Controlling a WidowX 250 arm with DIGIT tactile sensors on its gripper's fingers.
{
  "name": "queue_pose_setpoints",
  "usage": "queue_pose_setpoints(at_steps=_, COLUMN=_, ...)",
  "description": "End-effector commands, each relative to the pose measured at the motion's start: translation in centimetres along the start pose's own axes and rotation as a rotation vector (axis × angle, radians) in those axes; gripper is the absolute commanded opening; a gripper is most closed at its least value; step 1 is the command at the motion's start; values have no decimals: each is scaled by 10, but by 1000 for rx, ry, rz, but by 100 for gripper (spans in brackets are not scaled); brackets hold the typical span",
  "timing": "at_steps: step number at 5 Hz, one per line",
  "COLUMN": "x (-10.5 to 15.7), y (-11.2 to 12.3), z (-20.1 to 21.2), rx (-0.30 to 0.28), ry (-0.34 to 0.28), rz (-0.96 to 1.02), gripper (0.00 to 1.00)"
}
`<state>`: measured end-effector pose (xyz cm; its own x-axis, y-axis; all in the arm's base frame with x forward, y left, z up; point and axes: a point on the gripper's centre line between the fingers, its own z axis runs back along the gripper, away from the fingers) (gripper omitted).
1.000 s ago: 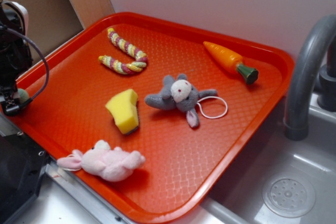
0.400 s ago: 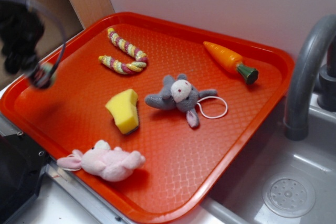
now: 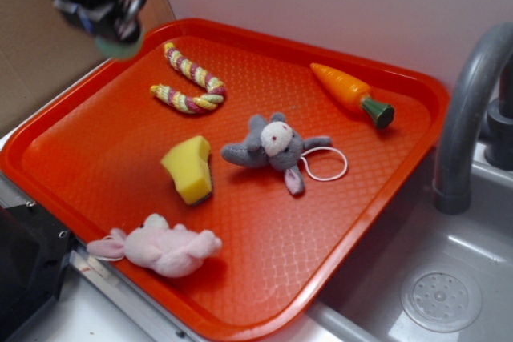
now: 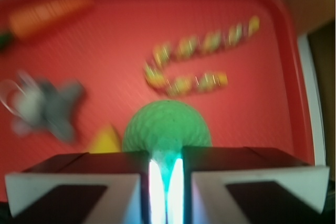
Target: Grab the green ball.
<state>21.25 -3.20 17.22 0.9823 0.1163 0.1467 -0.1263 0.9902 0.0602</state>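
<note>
While the gripper [image 4: 166, 174] clamps the green ball [image 4: 167, 127], it hangs above the tray's [image 3: 240, 34] far-left rim

open tray [image 3: 96, 158] floor at left, striped rope toy [image 3: 189, 82] nearby

Everything is placed from the mouse [image 3: 275, 145], which lies near the middle of the tray [image 3: 417, 146]. The sponge [image 3: 189, 169] lies to its left and a little nearer the front, the rabbit [image 3: 158, 247] lies further forward-left by the front rim, the rope [image 3: 189, 82] lies behind and to the left, and the carrot [image 3: 350, 94] lies behind and to the right. The gripper [image 3: 112, 34] hangs above the tray's back-left corner with the ball [image 3: 120, 46] between its jaws, while the tap [image 3: 469, 110] and sink [image 3: 441, 294] stand off the tray to the mouse's right.
</note>
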Motion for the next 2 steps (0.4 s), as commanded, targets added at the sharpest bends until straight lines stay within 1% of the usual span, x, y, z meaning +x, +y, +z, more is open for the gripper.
queue_pose_setpoints(at_steps=1, x=1, y=-13, z=61, rx=20, ry=-148, rz=41, gripper=0)
queue_pose_setpoints(at_steps=2, x=-6, y=-6, z=55, rx=8, ry=-152, rz=99, gripper=0)
